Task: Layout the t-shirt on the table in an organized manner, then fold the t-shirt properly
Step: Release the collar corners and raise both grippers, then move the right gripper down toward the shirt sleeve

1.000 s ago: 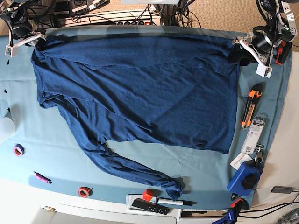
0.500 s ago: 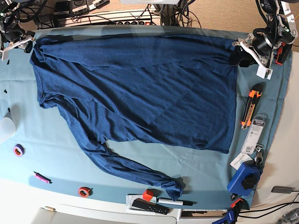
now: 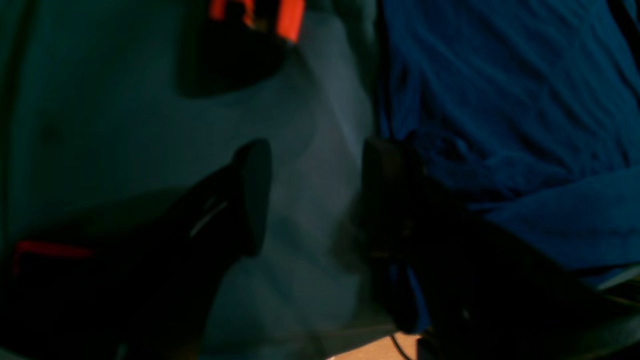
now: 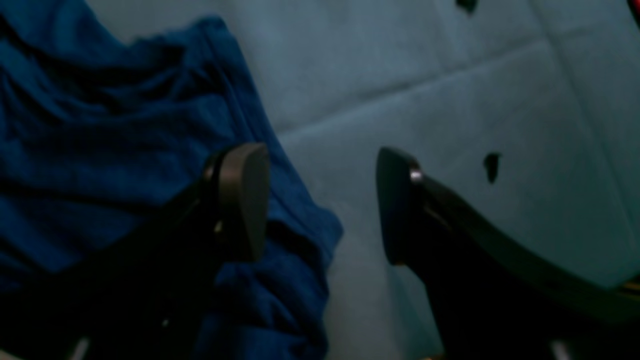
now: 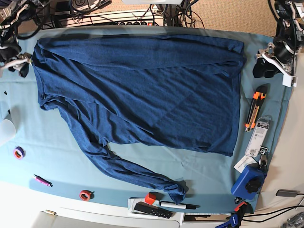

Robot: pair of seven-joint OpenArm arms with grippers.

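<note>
The dark navy t-shirt (image 5: 142,90) lies spread over the teal-covered table (image 5: 47,147), body flat, with one long sleeve (image 5: 137,173) trailing toward the front edge. My left gripper (image 5: 262,68) hovers just past the shirt's far right corner. In the left wrist view the left gripper (image 3: 317,200) is open over bare cloth, the t-shirt (image 3: 500,100) beside one finger. My right gripper (image 5: 20,65) sits off the shirt's far left corner. The right wrist view shows the right gripper (image 4: 320,205) open and empty, one finger above the t-shirt's (image 4: 100,150) bunched edge.
An orange utility knife (image 5: 255,108), a packaged item (image 5: 259,135) and a blue device (image 5: 248,183) line the right side. Tape rolls (image 5: 19,153) (image 5: 85,194), a pink pen (image 5: 42,180), a remote (image 5: 152,209) and a marker lie along the front. Cables run behind the table.
Both grippers have drawn away outward from the shirt's far corners, which now rest on the table. The shirt's far edge lies a little flatter.
</note>
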